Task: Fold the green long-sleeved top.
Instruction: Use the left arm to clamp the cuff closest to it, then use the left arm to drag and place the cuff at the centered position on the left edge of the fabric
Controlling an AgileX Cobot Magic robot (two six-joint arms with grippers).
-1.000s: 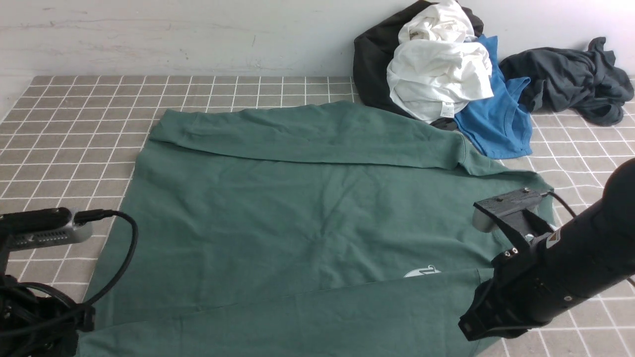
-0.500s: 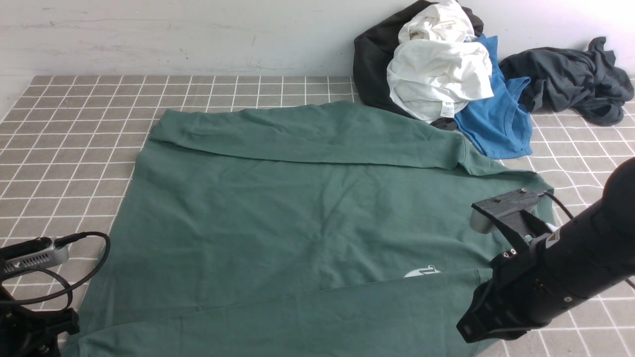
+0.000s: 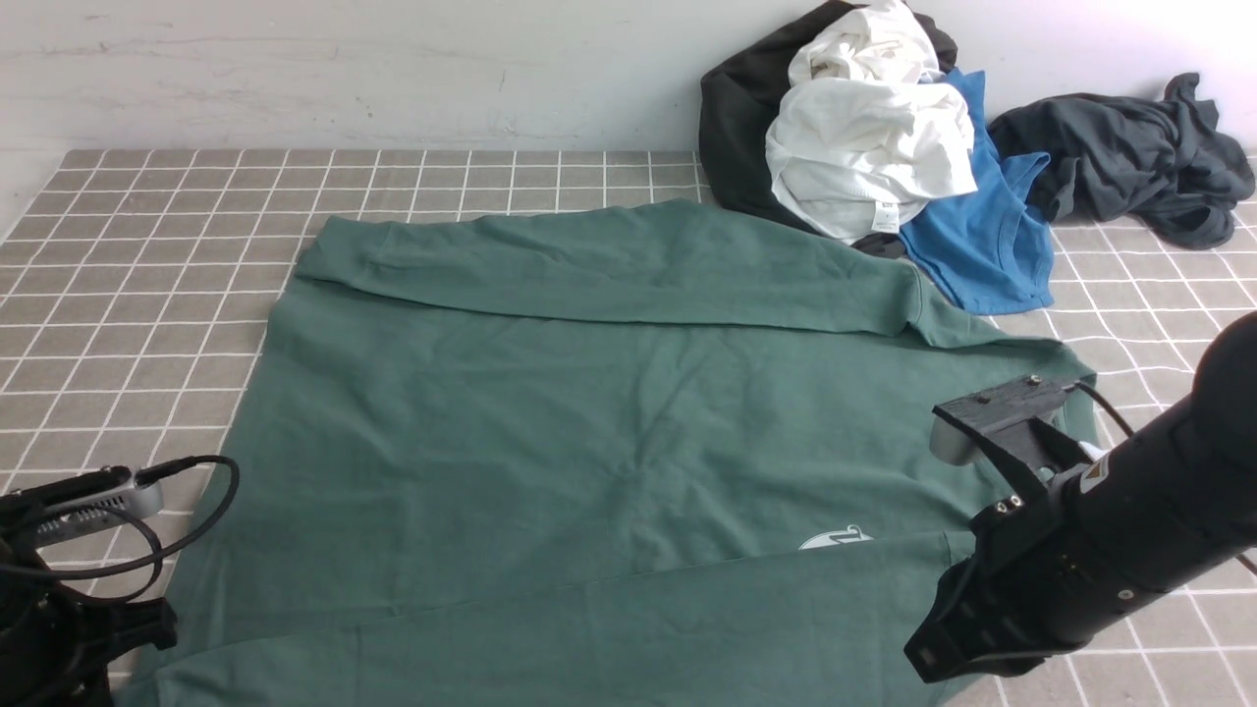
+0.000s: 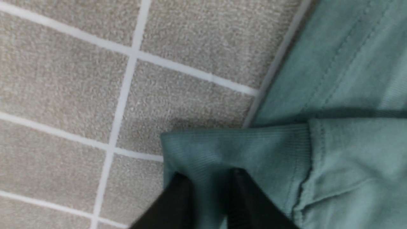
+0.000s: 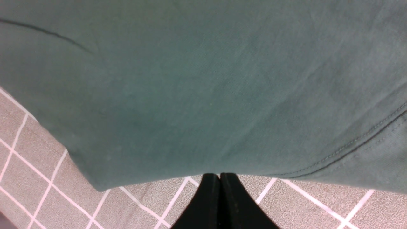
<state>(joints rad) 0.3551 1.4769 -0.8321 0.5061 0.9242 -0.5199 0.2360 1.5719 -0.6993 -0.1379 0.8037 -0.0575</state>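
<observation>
Left end effector (image 4: 208, 174): two black fingers sit either side of the ribbed cuff (image 4: 235, 143) with cloth bunched between them. By the look of it, I am closing on it. That cuff ends the near sleeve (image 3: 589, 628), which lies across the body along the lower edge of the front view. I judge I am taking hold of it there to carry that side over in a fold.

Right end effector (image 5: 219, 176): fingers pressed together, tips above the garment's edge at lower right of the front view. No cloth sits between them.

Mid-frame, the green long-sleeved top (image 3: 589, 422) lies flat on the tiled surface (image 3: 147, 245), its far sleeve (image 3: 609, 265) folded across the upper edge.

Writing: the white chest logo (image 3: 835, 538) is half covered by the near sleeve and unreadable. The white garment (image 3: 864, 137) in the pile at upper right shows a small label (image 3: 887, 218), print too small to read.
</observation>
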